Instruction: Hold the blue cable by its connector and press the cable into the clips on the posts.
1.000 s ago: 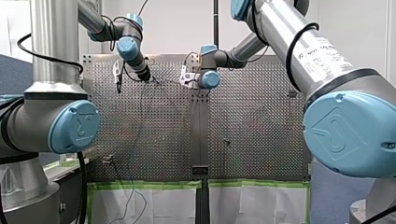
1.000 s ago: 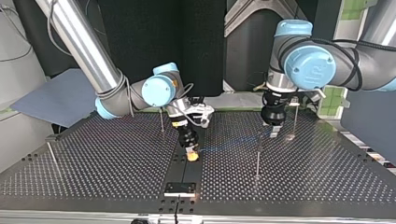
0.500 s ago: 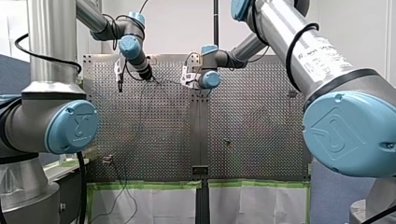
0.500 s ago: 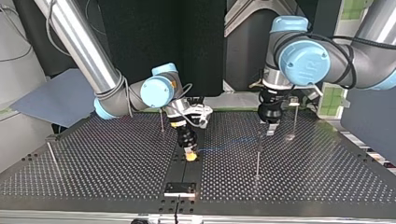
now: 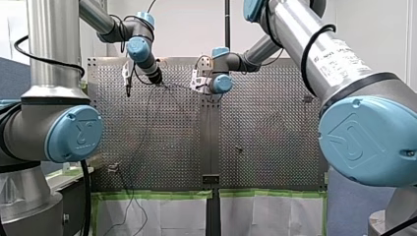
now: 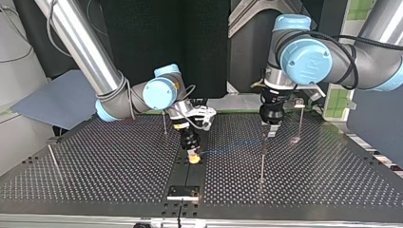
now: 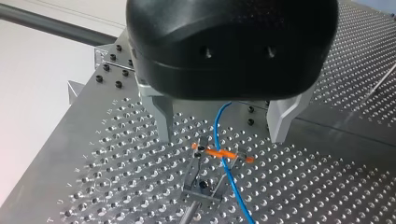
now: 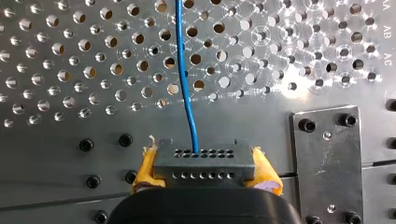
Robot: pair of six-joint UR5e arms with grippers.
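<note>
A thin cable trailed from beside my left gripper toward six o'clock, across the perforated table.

We see a perforated metal table, its holes in even rows, split down the middle by a smooth dark strip — a small dark plate sits across that strip near the table's edge closest to the top view's camera. Behind the table in that view stands a black backdrop, with a blue-grey sheet at the left, beyond the table's edge. In the front view, white sheets edged with green tape show just below the table. The right wrist view shows a rectangular plate held by black screws.
</note>
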